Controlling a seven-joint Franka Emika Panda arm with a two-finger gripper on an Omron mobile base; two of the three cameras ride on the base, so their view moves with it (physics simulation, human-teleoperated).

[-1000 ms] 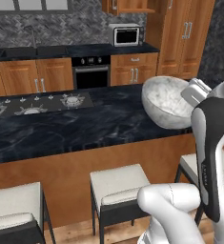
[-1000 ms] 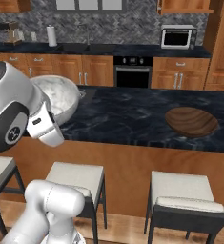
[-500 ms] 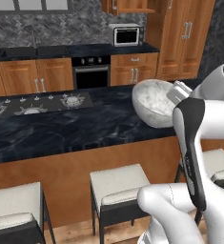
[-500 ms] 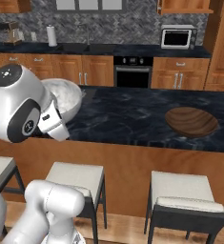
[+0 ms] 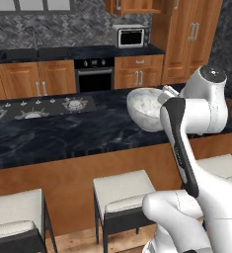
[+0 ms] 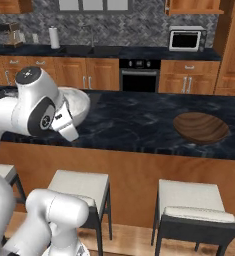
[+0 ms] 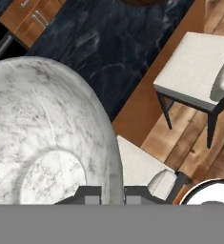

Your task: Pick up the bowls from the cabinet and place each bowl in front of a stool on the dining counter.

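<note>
The grey-white marbled bowl (image 5: 145,108) hangs just above the dining counter (image 5: 63,138), over its front part. My gripper (image 7: 112,194) is shut on the bowl's rim, one fingertip inside and one outside; from the left base it shows at the bowl's right edge (image 5: 165,95). In the right base view the bowl (image 6: 78,104) is half hidden behind my wrist. The dark brown wooden bowl (image 6: 200,128) rests on the counter (image 6: 134,125) to the right, in front of the right stool (image 6: 195,202). The cabinet is out of view.
Another stool (image 6: 81,186) stands below the held bowl, seen also in the hand view (image 7: 137,167). A stove top (image 5: 38,108) is set into the counter's far left. Drawer cabinets, an oven and a microwave (image 6: 187,38) line the back wall.
The arm has swung the marbled bowl forward, further out over the counter and slightly lower, with the wrist turning. The grip has held and the wooden bowl has stayed put.
</note>
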